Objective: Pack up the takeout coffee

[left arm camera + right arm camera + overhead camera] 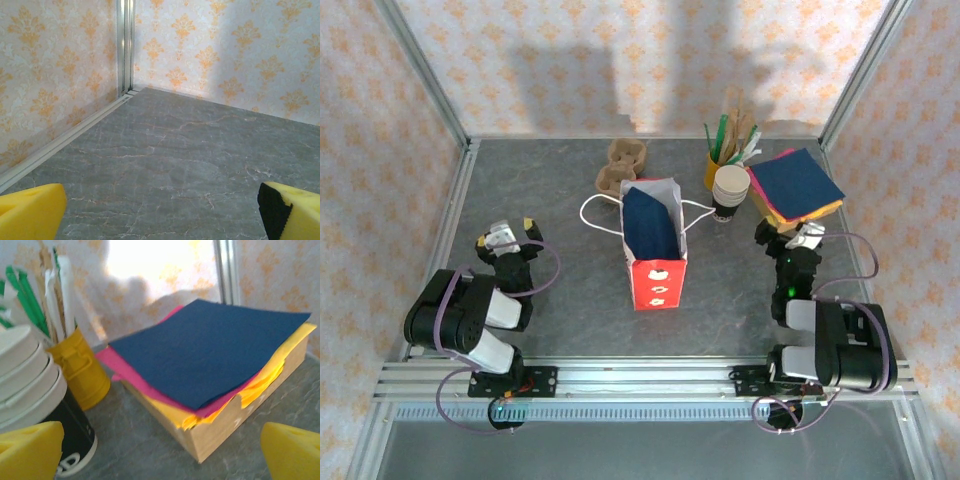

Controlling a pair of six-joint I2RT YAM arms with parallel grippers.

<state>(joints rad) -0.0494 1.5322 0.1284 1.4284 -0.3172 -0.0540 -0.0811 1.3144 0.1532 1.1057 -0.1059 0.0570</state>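
Note:
The takeout coffee is out of view. A red paper bag [658, 275] stands open at the table's middle with a dark blue sheet [650, 225] inside it. My left gripper [506, 230] hovers at the near left, open, its yellow fingers [30, 212] wide apart over bare table [170, 165]. My right gripper [788, 231] sits at the near right, open with nothing between its fingers [290, 450]. It faces a stack of lidless white-rimmed cups [25, 375] and a pile of napkins [210, 350].
The cup stack [730, 186] stands right of the bag, with a yellow pot of stirrers and straws [712, 170] behind it. The napkin pile [796, 185] fills the far right corner in a wooden holder [250, 420]. A brown pulp carrier [623, 163] lies behind the bag. Patterned walls enclose the table.

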